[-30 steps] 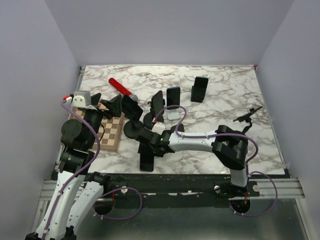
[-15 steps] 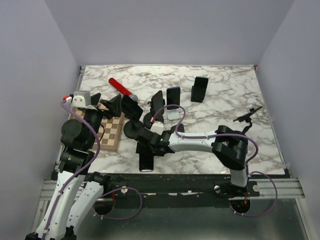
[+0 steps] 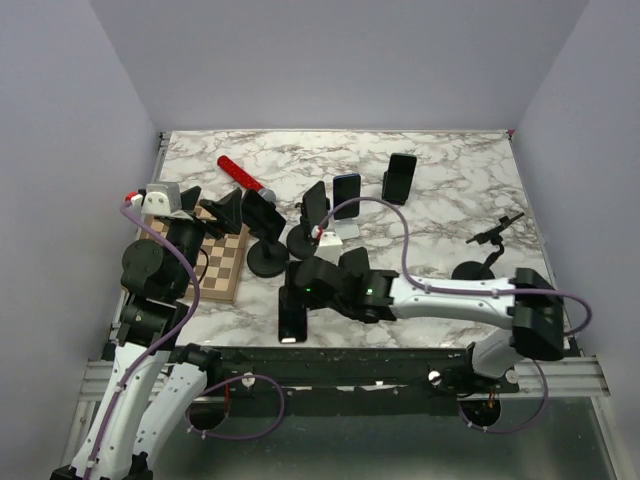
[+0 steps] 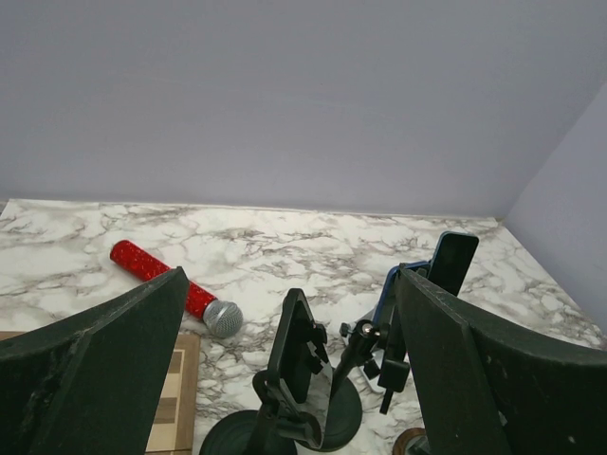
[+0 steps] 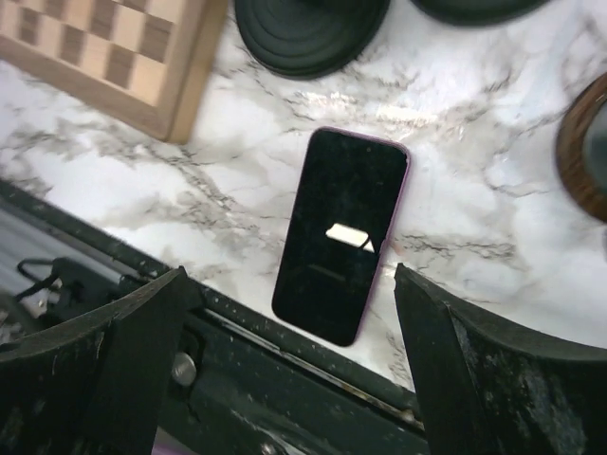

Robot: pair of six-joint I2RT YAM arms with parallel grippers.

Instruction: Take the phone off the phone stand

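Right hand has let go and drawn back, fingers now spread wide above the phone, which lies flat on the worktop near the front edge, off the stand, so removal looks done; left hand gapes, idle.

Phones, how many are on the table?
5: a flat phone at the near edge, a blue phone and a black phone propped upright farther back, and two held in the dark stands between.
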